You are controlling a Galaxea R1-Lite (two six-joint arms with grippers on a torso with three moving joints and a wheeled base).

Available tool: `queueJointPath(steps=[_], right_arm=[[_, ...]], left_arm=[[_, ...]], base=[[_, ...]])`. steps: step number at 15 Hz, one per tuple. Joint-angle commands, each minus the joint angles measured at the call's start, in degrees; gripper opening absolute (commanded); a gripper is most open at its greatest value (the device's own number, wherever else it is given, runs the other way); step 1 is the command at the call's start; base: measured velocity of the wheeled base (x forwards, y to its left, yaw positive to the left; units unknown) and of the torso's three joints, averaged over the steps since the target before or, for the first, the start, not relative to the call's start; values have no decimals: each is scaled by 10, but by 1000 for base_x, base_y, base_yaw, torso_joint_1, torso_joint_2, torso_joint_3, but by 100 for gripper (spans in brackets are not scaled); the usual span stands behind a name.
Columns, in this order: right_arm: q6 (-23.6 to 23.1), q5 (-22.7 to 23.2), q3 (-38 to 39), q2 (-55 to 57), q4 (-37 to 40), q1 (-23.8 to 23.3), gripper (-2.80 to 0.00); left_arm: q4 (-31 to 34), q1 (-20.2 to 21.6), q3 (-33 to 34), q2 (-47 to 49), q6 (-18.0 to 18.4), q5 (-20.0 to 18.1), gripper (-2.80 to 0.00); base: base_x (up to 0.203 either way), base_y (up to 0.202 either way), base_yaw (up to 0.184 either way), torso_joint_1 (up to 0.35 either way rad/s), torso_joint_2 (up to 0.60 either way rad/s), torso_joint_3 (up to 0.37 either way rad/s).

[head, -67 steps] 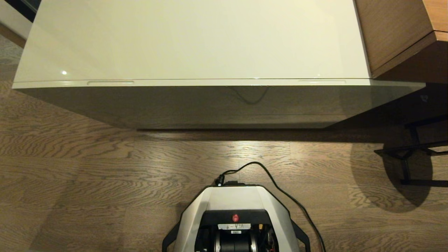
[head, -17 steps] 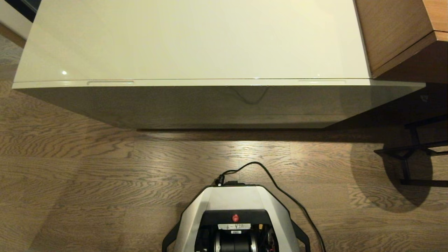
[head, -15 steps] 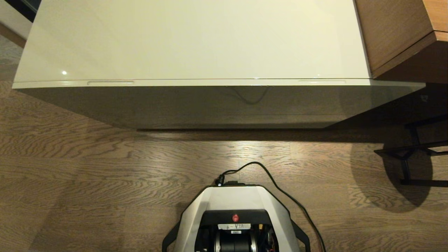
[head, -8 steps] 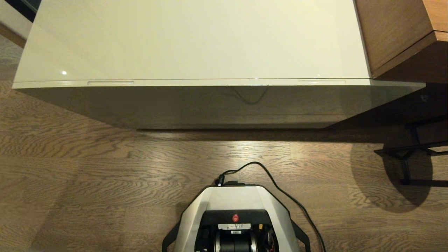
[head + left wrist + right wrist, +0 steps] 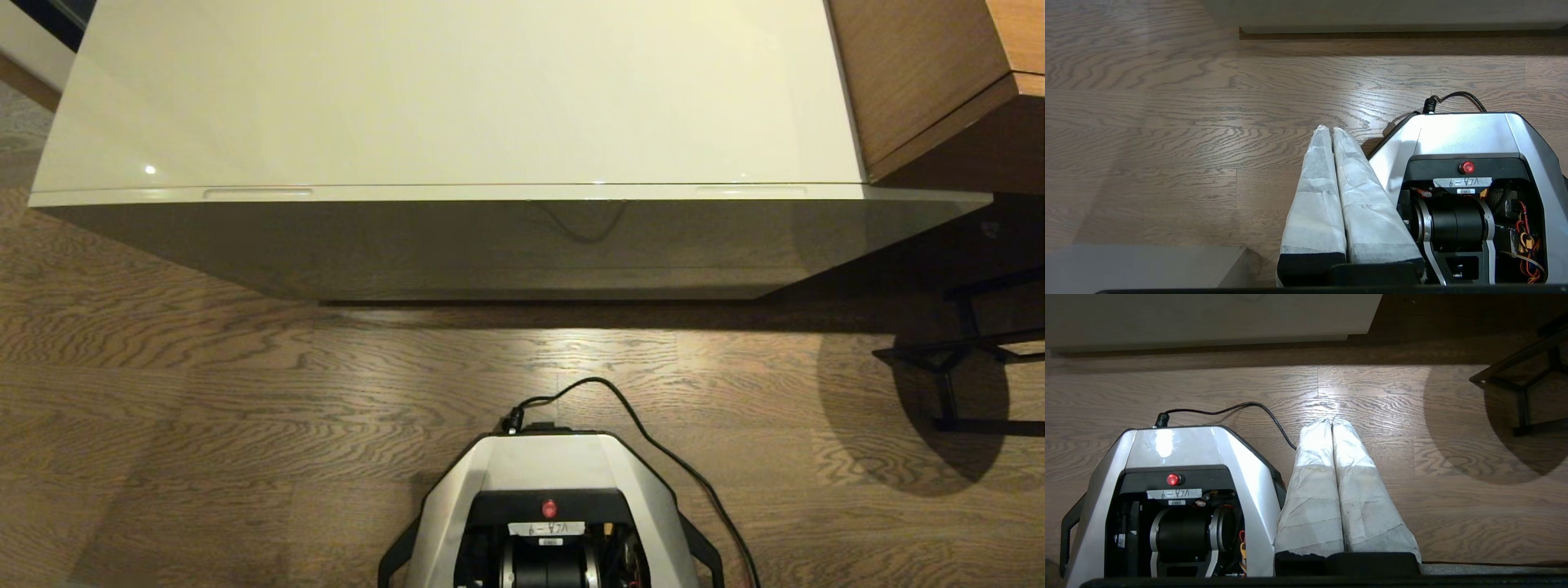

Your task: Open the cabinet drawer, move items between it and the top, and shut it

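The low cabinet stands ahead of me, and its glossy cream-white top [image 5: 457,90] is bare. The cabinet drawer [image 5: 506,245] is pushed in flush, with two slim slots [image 5: 257,193] at its front edge. The items are out of view. Neither arm appears in the head view. My left gripper [image 5: 1329,128] hangs parked beside my base over the floor, its white-wrapped fingers pressed together on nothing. My right gripper [image 5: 1331,420] is parked on the other side of the base, also shut and empty.
A brown wooden furniture piece [image 5: 922,73] adjoins the cabinet at the right. A black metal frame [image 5: 963,351] stands on the wooden floor at the right. My base [image 5: 547,490] and its black cable [image 5: 653,441] are in front of the cabinet.
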Motion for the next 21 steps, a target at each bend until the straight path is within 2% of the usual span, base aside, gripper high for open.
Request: queueJointPath(steps=[1, 21], right_arm=[[1, 0, 1, 0, 0, 1, -280], [0, 0, 1, 0, 0, 1, -280]], left_arm=[[0, 0, 0, 1, 0, 0, -280], [0, 1, 0, 1, 0, 0, -280]], base=[[0, 0, 0, 0, 0, 0], [0, 0, 0, 0, 0, 0]])
